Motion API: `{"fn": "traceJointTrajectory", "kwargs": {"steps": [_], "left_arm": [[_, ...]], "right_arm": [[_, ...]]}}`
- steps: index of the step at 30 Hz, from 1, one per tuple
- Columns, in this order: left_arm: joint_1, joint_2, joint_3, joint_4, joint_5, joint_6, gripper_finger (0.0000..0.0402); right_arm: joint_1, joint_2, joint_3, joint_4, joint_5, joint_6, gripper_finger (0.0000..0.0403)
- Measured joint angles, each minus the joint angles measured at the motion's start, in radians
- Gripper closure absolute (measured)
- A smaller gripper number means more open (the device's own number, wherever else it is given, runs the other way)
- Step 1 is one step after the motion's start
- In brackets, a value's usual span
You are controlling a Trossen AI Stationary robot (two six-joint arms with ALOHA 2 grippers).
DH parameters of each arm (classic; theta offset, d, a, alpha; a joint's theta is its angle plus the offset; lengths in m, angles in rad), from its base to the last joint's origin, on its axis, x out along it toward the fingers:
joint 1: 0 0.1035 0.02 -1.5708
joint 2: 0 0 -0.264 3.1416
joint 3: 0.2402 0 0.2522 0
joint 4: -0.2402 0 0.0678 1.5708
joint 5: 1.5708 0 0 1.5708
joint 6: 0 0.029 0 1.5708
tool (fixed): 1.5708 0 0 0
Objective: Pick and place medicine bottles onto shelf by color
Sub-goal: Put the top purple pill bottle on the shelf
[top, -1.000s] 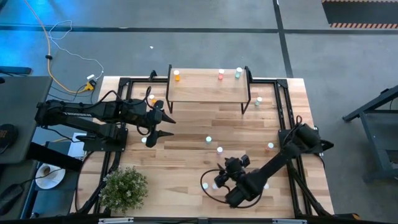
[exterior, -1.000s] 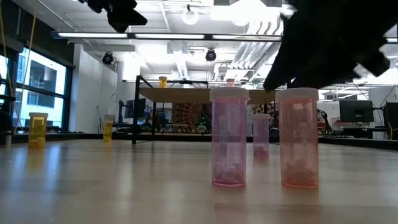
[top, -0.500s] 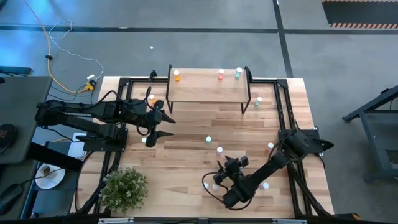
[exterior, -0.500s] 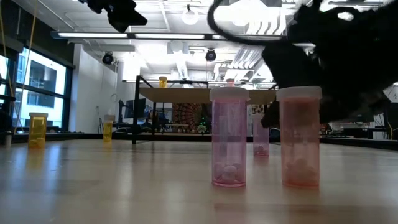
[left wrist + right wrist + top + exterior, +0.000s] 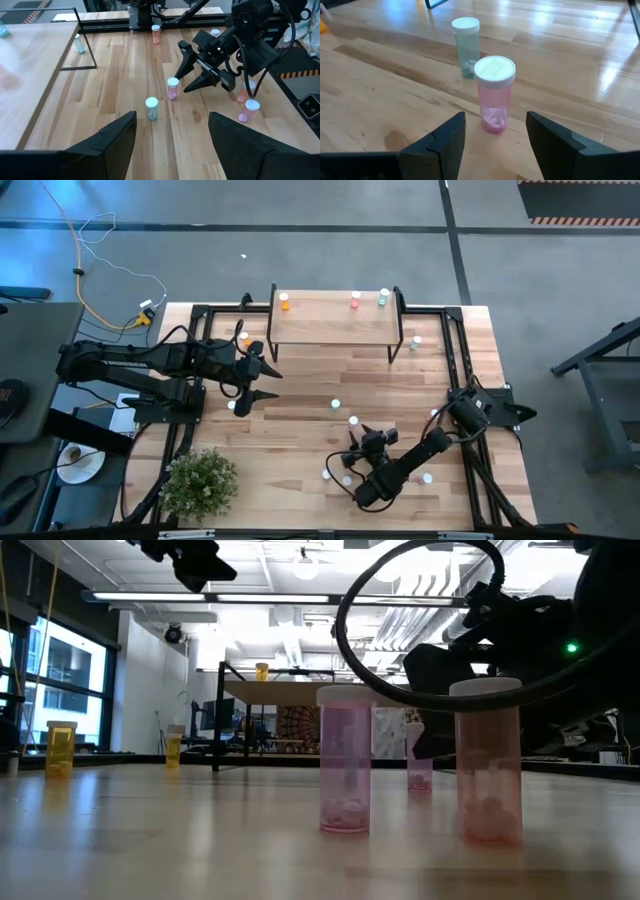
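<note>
Small white-capped medicine bottles stand scattered on the table. A pink bottle [image 5: 494, 95] stands upright just ahead of my open right gripper [image 5: 495, 150], beyond its fingertips, with a green bottle [image 5: 466, 47] behind it. From above, my right gripper [image 5: 355, 438] is low, near the table's middle. My left gripper [image 5: 275, 382] hangs open and empty above the table's left side. The shelf [image 5: 335, 325] at the far edge carries an orange bottle [image 5: 284, 302], a red bottle [image 5: 355, 301] and a green bottle [image 5: 383, 298].
Two pink bottles [image 5: 344, 760] [image 5: 488, 762] stand near the front edge under my right arm and its looping cable [image 5: 420, 600]. Orange bottles [image 5: 60, 748] stand at the left. A potted plant [image 5: 200, 480] sits at the near left corner.
My right gripper has come down and moved slightly toward the table's far side, rolling at the wrist, and is now low beside the pink bottle at mid-table. Its fingers have stayed open. Near the front edge, one pink bottle has slid a little to the left.
</note>
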Motion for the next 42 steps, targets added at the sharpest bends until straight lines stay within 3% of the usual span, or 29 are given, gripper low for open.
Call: {"fn": "traceJointTrajectory", "kwargs": {"steps": [33,42], "left_arm": [[0.0,0.0,0.001,-0.002,0.0,0.026,0.0165],[0.0,0.0,0.001,-0.003,0.0,0.026,0.0165]], "right_arm": [[-0.06,-0.014,0.0,-0.04,0.005,0.079,0.0202],[-0.06,-0.014,0.0,-0.032,0.006,0.078,0.026]]}}
